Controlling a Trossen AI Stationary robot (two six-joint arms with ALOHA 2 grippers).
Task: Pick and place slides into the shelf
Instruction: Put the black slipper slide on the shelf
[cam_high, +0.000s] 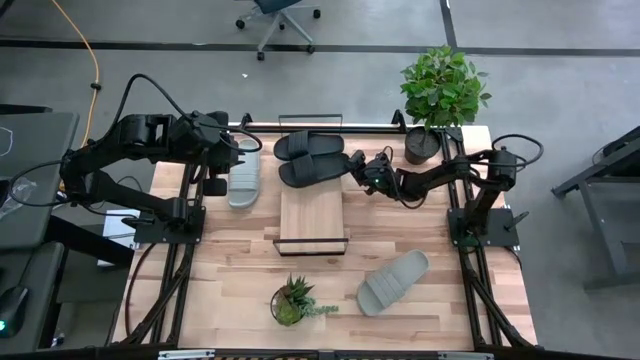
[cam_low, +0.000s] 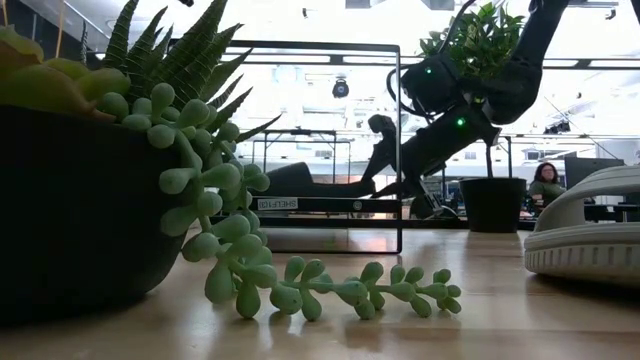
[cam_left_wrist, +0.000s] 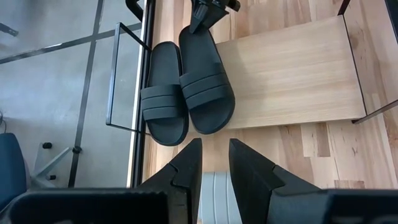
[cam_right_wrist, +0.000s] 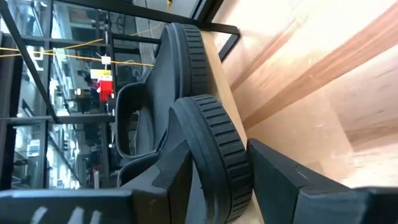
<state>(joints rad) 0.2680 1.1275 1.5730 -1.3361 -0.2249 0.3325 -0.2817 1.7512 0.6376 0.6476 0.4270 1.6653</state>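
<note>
We see right gripper (cam_high: 357, 171), center of high view, pinching end of second black slide (cam_high: 312, 170) on shelf (cam_high: 312, 215); slide's long axis runs left from fingers. Left gripper (cam_high: 240, 163) hovers above grey slide (cam_high: 243, 178), upper left.

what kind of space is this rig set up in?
Likely an open-plan office or lab: grey floor with an office chair, a person at a desk behind the wooden table, where both arms load slides onto a shelf.

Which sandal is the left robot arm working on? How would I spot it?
Find the shelf, the pale board mid-table carrying two black slides. Left of it, under the left gripper, lies a light grey slide. The other grey slide lies apart, near the table's front.
</note>
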